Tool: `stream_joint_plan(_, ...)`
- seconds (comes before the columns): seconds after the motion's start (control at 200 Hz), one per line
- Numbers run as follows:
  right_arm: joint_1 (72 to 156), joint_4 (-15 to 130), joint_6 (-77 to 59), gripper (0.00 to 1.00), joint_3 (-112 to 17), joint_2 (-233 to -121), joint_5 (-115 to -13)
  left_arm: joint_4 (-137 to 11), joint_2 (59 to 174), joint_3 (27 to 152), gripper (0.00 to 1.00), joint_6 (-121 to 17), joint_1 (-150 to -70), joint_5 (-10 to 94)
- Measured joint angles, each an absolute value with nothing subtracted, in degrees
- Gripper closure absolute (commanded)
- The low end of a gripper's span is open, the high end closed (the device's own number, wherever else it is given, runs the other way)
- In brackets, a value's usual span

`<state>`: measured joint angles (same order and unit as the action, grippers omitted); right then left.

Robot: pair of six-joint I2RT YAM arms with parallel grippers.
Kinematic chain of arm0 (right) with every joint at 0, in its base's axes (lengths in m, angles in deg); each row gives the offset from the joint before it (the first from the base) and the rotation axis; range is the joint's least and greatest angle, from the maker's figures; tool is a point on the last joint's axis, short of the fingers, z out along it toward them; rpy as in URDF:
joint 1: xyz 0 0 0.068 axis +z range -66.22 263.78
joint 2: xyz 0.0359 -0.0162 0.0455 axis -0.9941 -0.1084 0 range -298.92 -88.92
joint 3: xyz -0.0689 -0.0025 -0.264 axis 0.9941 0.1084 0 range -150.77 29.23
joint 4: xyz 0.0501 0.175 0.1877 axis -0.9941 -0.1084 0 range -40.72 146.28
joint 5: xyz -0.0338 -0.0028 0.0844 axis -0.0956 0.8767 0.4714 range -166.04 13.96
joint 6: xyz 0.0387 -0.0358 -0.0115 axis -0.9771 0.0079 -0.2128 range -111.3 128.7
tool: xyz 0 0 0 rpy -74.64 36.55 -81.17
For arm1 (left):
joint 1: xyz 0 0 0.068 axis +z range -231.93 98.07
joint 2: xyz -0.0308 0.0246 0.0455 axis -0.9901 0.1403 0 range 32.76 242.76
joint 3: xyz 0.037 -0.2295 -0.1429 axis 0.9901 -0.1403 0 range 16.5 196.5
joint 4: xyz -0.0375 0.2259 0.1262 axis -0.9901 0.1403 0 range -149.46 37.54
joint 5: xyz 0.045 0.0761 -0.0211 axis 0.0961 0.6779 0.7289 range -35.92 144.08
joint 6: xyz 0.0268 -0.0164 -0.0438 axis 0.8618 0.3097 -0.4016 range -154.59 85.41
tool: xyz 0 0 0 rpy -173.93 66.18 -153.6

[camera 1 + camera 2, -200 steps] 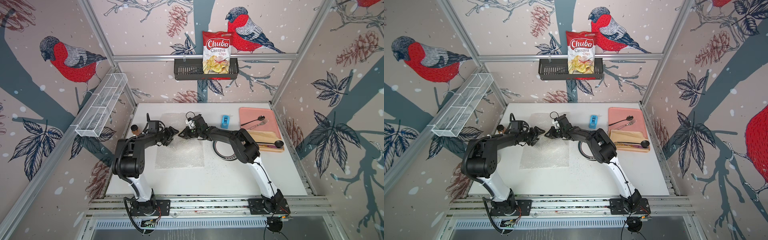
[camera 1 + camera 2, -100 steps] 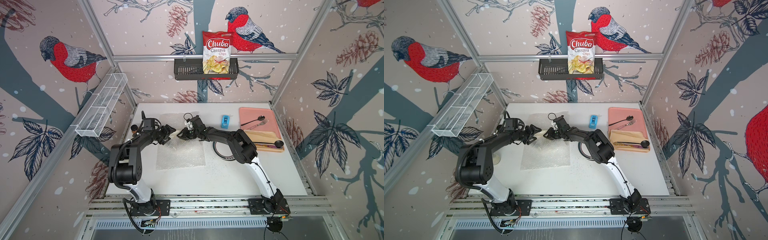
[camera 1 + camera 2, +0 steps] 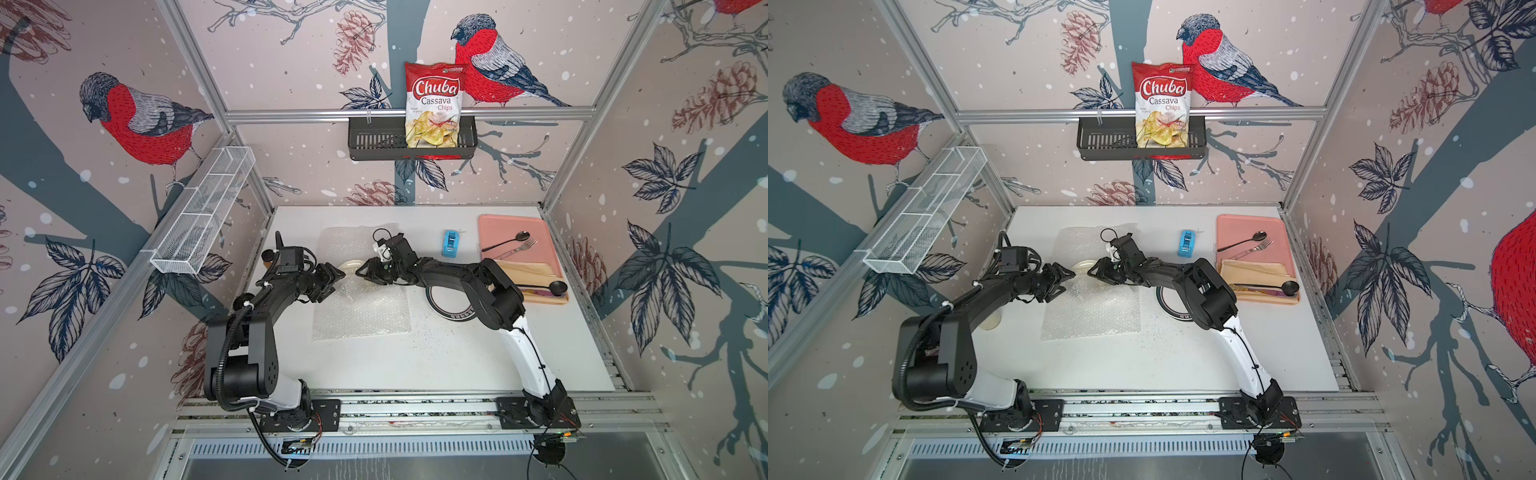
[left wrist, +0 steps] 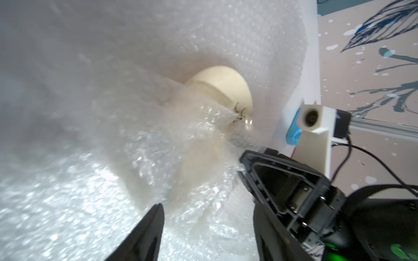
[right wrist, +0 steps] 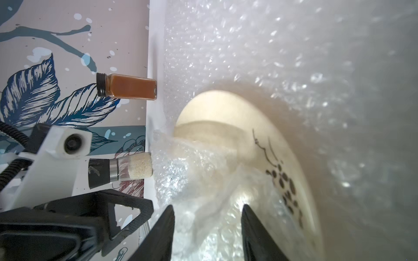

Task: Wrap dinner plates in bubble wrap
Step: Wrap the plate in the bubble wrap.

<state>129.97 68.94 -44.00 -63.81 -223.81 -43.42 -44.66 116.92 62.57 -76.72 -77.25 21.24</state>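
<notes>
A tan dinner plate (image 3: 350, 265) (image 3: 1084, 264) with a dark plant sprig drawing (image 5: 285, 180) lies near the middle of a clear bubble wrap sheet (image 3: 361, 309) (image 3: 1096, 309). A bunched fold of the wrap covers its near part (image 4: 199, 140) (image 5: 199, 171). My left gripper (image 3: 337, 282) (image 4: 207, 210) and right gripper (image 3: 361, 274) (image 5: 207, 209) face each other across the plate. Both are open, with crumpled wrap lying between the fingers. A dark-rimmed, white-centred dinner plate (image 3: 446, 307) (image 3: 1168, 305) lies partly hidden under my right arm.
Part of the bubble wrap sheet (image 3: 349, 241) lies behind the plate. A blue tape dispenser (image 3: 449, 243) stands mid-back. The pink tray (image 3: 515, 224) at the right holds a spoon, a fork and a tan napkin. Two spice jars (image 5: 126, 87) (image 5: 131, 169) stand by the left wall.
My right gripper's jaws have opened off the bunched wrap. The left gripper's jaws have narrowed a little, and the left arm's elbow has swung towards the front.
</notes>
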Motion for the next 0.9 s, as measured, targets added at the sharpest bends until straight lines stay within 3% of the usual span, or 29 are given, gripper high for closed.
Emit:
stream_joint_plan(0.21,130.0,74.1,-45.4,0.49,-60.7,-221.9,-41.8,-43.4,115.5,58.0,0.44,-76.5,-76.5,25.7)
stream_joint_plan(0.57,130.1,76.9,-45.6,0.54,-59.3,-220.3,-40.7,-43.8,115.7,54.8,0.79,-76.8,-76.4,25.8)
stream_joint_plan(0.896,130.1,76.7,-45.3,0.54,-60.2,-220.9,-40.7,-32.6,109.6,58.4,0.78,-72.1,-74.0,26.3)
